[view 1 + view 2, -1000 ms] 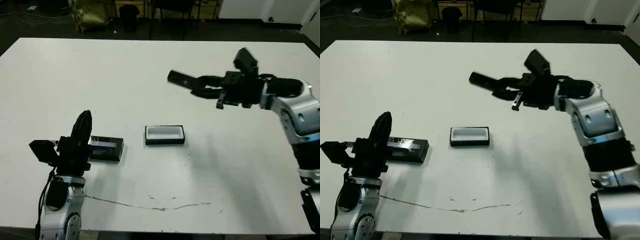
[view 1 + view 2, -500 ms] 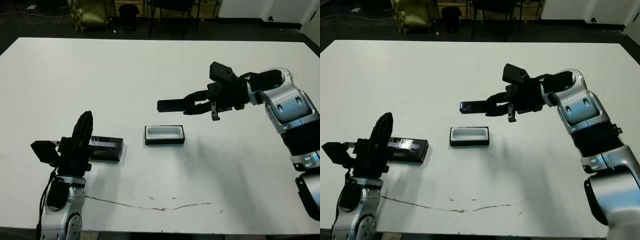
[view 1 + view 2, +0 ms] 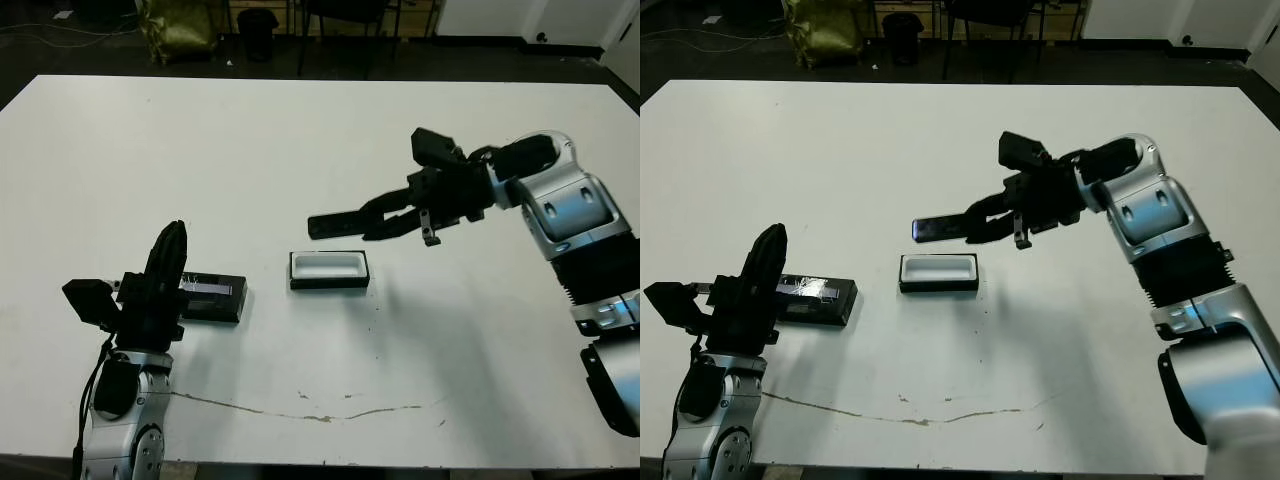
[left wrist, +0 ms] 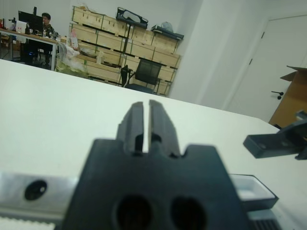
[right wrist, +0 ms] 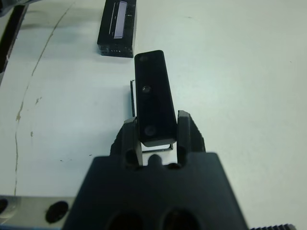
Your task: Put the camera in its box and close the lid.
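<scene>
Right tool clamps the camera, a slim matte-black bar with a glossy bluish end face, by one end; the bar juts out level, in the air above the box. Box: shallow black tray, white lining, open on the white worktop. Left tool, fingers pressed together and holding nothing, sits beside the lid, flat black with a silvery strip.

Both arms are built of rounded silver-grey shells with black joints between them. Each ends in a black gripper: the right gripper has two slim black fingers, while the left gripper carries a boxy black block and a black cable along its forearm.
</scene>
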Controlling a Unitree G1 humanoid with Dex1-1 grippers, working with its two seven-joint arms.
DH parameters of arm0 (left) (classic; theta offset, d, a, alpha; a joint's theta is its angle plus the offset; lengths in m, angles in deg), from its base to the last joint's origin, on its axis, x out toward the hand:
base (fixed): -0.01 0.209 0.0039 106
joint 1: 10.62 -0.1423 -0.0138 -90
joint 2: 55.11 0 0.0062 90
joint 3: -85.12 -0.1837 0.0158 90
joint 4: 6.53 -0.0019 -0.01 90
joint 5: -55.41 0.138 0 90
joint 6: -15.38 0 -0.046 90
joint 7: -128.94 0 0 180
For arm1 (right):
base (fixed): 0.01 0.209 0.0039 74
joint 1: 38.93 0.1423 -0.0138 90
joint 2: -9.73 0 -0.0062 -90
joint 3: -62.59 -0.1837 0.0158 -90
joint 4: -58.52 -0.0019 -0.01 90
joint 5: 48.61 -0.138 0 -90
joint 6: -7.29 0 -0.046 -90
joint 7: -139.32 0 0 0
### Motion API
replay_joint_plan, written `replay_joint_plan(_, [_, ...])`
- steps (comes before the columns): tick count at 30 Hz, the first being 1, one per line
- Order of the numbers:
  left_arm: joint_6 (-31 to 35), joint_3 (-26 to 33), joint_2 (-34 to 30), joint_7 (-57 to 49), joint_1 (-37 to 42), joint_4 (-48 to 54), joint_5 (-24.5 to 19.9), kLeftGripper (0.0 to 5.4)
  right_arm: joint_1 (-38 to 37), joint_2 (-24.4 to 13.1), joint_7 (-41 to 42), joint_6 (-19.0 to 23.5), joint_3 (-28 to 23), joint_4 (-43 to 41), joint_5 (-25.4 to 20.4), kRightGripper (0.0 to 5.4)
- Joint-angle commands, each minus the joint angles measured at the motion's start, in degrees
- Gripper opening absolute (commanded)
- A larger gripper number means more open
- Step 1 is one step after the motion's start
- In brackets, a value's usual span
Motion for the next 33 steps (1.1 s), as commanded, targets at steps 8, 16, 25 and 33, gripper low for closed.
replay_joint_plan(8, [1.0,0.0,-0.3,-0.3,-0.2,-0.3,0.4,0.00,0.1,2.6,-0.9,3.3,1.6,2.3,1.6,0.37])
replay_joint_plan(16, [0.8,0.0,-0.3,-0.2,-0.4,-0.3,0.4,0.00,0.0,3.1,-0.5,3.6,3.0,3.7,2.8,0.37])
replay_joint_plan(25, [1.7,-0.1,-0.2,-0.8,-0.7,0.4,0.5,0.00,-0.6,3.3,-1.2,1.5,3.4,3.5,4.6,0.37])
replay_joint_plan(33, [0.8,0.1,-0.2,0.0,-0.5,-0.4,0.1,0.00,-0.5,3.8,-1.1,0.4,3.8,4.5,5.3,0.37])
